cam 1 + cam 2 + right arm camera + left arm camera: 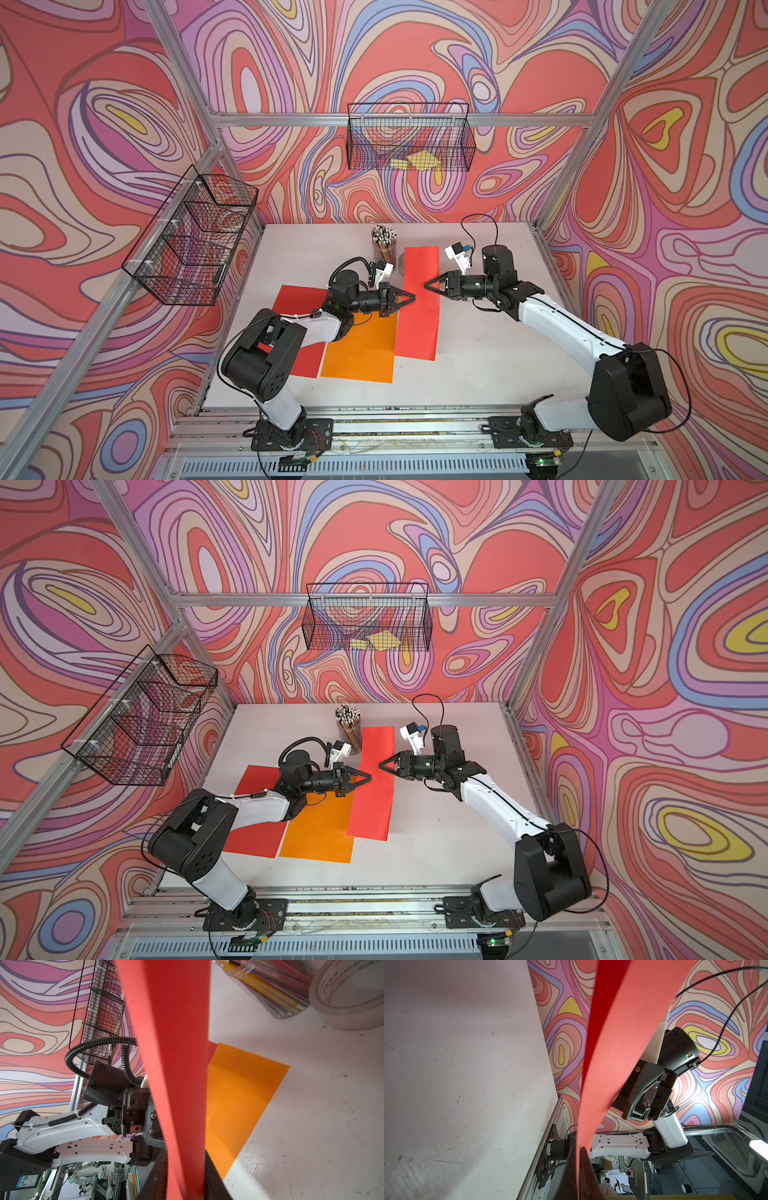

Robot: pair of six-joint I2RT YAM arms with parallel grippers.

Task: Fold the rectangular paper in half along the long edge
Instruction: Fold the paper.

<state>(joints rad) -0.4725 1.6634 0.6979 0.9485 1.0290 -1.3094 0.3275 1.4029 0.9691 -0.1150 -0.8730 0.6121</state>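
red paper (pixel 419 324), orange sheet (pixel 359 353), swirl-patterned walls (pixel 685 166), white table (pixel 498 353)

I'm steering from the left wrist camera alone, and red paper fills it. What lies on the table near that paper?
Observer: An orange sheet lies flat right beside the red paper strip, on the left arm's side.
Operator: Anything standing nearby?
Observer: A clear cup of pencils stands by the strip's far end, a tape roll beside it.
Operator: Where am I holding?
Observer: The left claw pinches one long edge about midway; the right claw has its tip at the opposite edge.
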